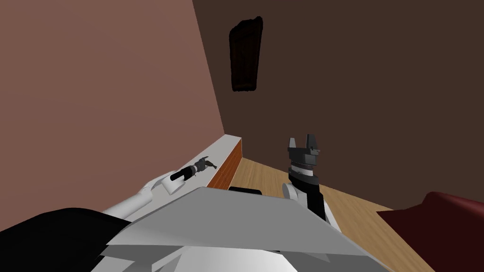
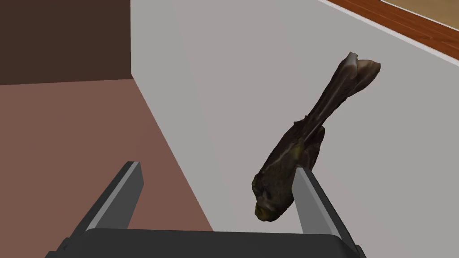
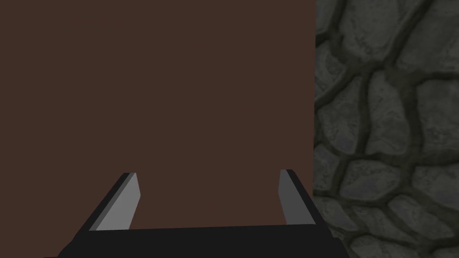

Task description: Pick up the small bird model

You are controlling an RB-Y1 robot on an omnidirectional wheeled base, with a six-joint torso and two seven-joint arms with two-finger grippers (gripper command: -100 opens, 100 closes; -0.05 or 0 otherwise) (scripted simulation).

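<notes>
Between the left gripper's (image 2: 217, 166) wide-open fingers nothing is held yet. The bird model (image 2: 296, 152) lies on the white surface (image 2: 233, 67) at my eleven o'clock, just beside one finger. Centring, closing and lifting remain. Nearer, at one o'clock, the right gripper (image 1: 302, 140) stands open and empty.
</notes>
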